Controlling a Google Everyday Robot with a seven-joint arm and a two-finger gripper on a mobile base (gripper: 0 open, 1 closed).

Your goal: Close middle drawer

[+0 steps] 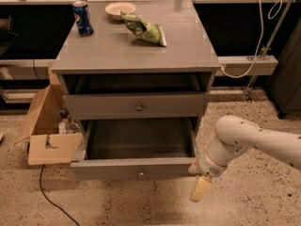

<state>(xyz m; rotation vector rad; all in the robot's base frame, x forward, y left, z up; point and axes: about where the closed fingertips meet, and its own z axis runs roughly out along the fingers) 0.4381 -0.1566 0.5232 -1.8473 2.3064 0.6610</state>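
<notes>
The middle drawer [136, 167] is a grey wooden drawer with a small brass knob [141, 173]. It stands pulled far out of the grey cabinet [141, 46], and its inside is dark and empty. Above it, the top drawer [136, 105] with its own knob sits slightly out. The lowest drawer is hidden below. My gripper [201, 188] hangs from the white arm [240, 140], pointing down at the floor. It is right beside the right end of the middle drawer's front, and I cannot tell whether it touches.
On the cabinet top are a blue soda can [83, 18], a white bowl [120, 8] and a green chip bag [146, 30]. An open cardboard box [49, 135] sits at the left. A black cable [51, 197] runs over the speckled floor. A white cable [256, 41] hangs at the right.
</notes>
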